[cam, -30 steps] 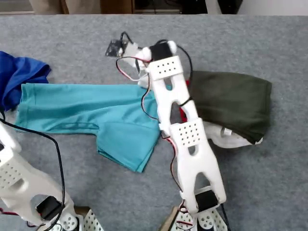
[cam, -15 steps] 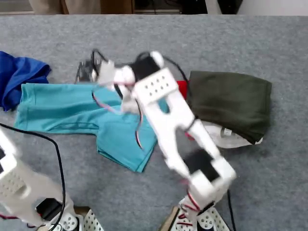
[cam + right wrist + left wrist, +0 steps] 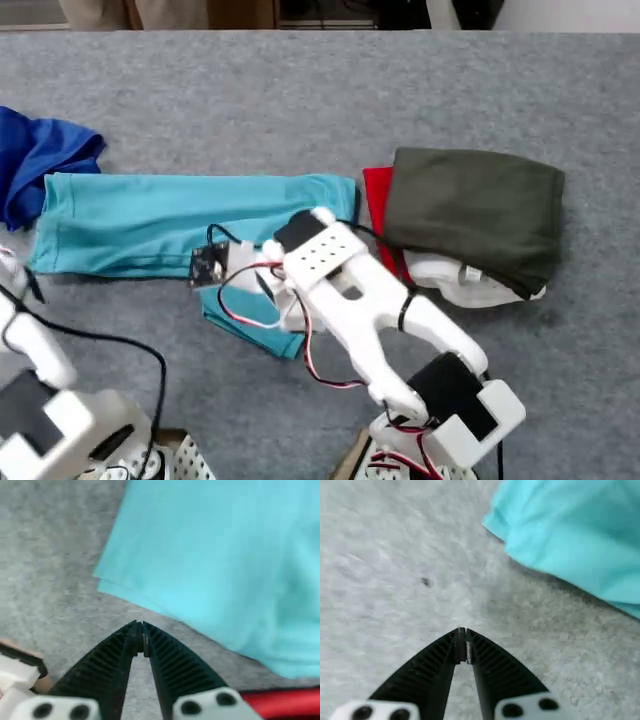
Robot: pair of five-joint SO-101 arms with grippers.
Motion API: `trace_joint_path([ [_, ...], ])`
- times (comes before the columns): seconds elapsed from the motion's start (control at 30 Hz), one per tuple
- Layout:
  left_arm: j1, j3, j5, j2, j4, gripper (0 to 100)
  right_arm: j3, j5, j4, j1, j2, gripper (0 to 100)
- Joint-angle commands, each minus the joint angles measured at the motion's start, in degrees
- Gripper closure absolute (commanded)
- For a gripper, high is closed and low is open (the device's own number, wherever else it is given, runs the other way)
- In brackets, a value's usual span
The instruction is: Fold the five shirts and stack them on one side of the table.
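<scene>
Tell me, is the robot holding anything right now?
Nothing. The left end effector is shut over the table; the right end effector is shut beside the teal shirt.

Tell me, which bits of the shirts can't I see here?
Blue shirt: high view, cut off by the left edge.
White shirt: high view, mostly under the dark green shirt.
Red shirt: high view, only a strip shows; the dark green shirt covers the rest.
Teal shirt: high view, lower part behind the right arm.
</scene>
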Motion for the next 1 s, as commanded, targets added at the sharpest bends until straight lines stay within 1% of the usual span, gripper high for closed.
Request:
trace_joint_path([
  [0.0,0.5,8.4,3.7,-6.0,-6.3,98,2.8,0.6,-1.5,-0.7,-3.6,99.5],
  [0.17,-0.3,14.0,5.4,-7.1,-11.4,98,2.8,-1.8,-1.9,-1.7,-4.6,99.5],
  [0.33,-5.1,13.5,5.1,-6.6,-12.0,98,2.2,-2.7,-1.5,-8.0,-8.8,99.5],
  [0.47,-8.2,12.8,5.1,-6.5,-12.1,98,2.6,-5.0,-5.6,-10.6,-7.5,99.5],
  [0.7,-8.4,13.3,5.5,-6.5,-14.0,98,2.7,-5.8,-13.7,-8.8,3.6,99.5],
  [0.83,-8.4,13.8,5.5,-6.5,-14.3,98,2.7,-5.5,-14.7,-6.5,8.8,99.5],
  [0.97,-8.4,13.8,6.6,-6.5,-14.4,98,4.1,-4.4,-14.2,-3.9,9.6,99.5],
])
